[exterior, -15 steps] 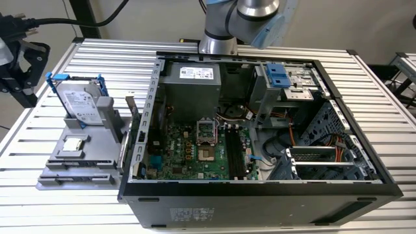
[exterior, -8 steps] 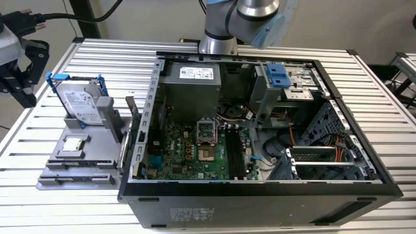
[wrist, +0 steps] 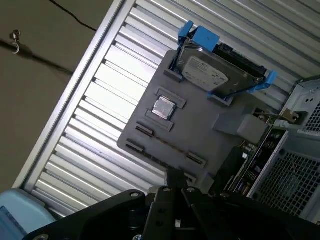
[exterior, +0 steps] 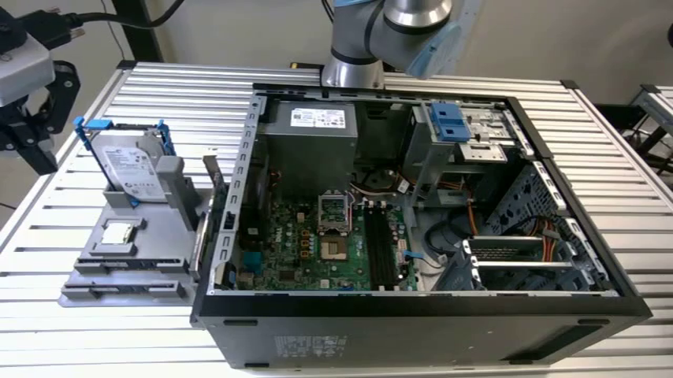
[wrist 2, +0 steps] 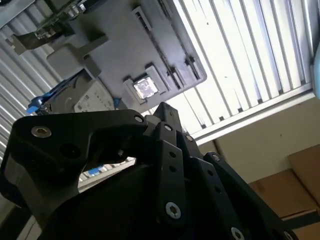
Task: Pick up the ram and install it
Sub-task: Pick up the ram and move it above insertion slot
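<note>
Robot fingers point(wrist: 173, 180) meet at a single tip, closed on nothing, near the grey tray point(wrist: 200, 125) on the bench point(wrist: 100, 100). The ram point(wrist: 252, 157) stands on edge at the tray's side, just beside the computer case point(wrist: 300, 165).

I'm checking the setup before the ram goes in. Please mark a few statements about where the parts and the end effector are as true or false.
1. The silver hard drive in its blue-handled frame stands on the grey fixture tray. True.
2. The small square silver chip lies inside the black computer case. False: it lies on the grey tray, outside the case.
3. The case's side is open, showing the green motherboard. True.
4. The black end effector is inside the case. False: it is beyond the tray, at the exterior view's left.
</note>
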Controlling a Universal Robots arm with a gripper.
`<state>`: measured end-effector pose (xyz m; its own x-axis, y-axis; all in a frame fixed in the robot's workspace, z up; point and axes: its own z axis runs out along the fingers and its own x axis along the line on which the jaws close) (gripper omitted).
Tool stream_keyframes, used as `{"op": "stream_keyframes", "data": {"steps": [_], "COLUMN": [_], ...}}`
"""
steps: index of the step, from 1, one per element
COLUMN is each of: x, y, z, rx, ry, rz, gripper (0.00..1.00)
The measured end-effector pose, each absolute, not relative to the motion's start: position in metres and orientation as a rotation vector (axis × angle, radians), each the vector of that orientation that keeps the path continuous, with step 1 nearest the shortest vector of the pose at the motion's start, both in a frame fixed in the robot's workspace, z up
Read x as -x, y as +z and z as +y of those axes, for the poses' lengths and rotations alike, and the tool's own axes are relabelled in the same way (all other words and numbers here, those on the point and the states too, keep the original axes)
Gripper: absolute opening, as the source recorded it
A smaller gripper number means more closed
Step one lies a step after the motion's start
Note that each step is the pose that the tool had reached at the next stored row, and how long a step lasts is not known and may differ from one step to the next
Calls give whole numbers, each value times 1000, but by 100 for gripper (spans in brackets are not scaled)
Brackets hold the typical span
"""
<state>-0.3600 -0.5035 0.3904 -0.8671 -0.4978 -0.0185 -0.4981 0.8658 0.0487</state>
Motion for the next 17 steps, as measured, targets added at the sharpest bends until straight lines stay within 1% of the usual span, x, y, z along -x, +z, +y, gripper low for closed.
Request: {"op": "stream_keyframes", "data": {"steps": [17], "x": [360], "y": [390], "z": [-504], "rx": [1253], "ry": [75], "rz": [2869], "gripper": [0]}}
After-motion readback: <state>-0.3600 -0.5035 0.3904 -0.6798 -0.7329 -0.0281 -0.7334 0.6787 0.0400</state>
